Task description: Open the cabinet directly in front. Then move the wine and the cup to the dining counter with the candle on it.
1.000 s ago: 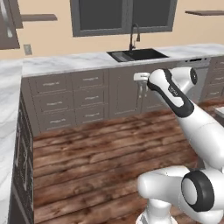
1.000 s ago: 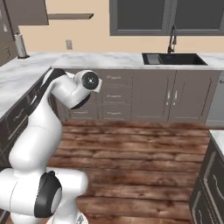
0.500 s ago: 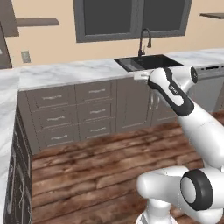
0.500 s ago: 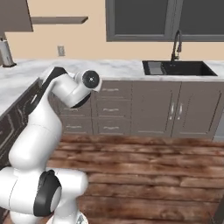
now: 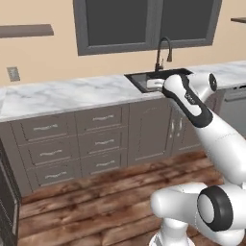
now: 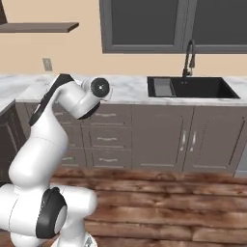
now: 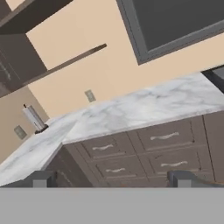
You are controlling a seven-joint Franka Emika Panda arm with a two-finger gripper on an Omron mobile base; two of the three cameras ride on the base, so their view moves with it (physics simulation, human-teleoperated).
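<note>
Hand view, left to right, as you had it:
- Cabinet (image 7: 18, 61): dark wall unit, far upper left, above the worktop corner; part of one door was in frame.
- Paper-towel holder (image 7: 33, 118): upright on the marble worktop (image 7: 144, 107).
- Wall outlet (image 7: 89, 95): above the worktop.
- Drawers (image 7: 164, 138): grey, short silver handles, under the worktop.
- Window (image 7: 175, 22): dark, upper right.
- Gripper (image 7: 110, 180): your fingertips stood wide apart, nothing between them.

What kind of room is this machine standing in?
It looks like a home kitchen. A black sink with a tall tap is set into a long marble worktop, and rows of grey drawers and cupboard doors run beneath it, over a wooden floor.
</note>
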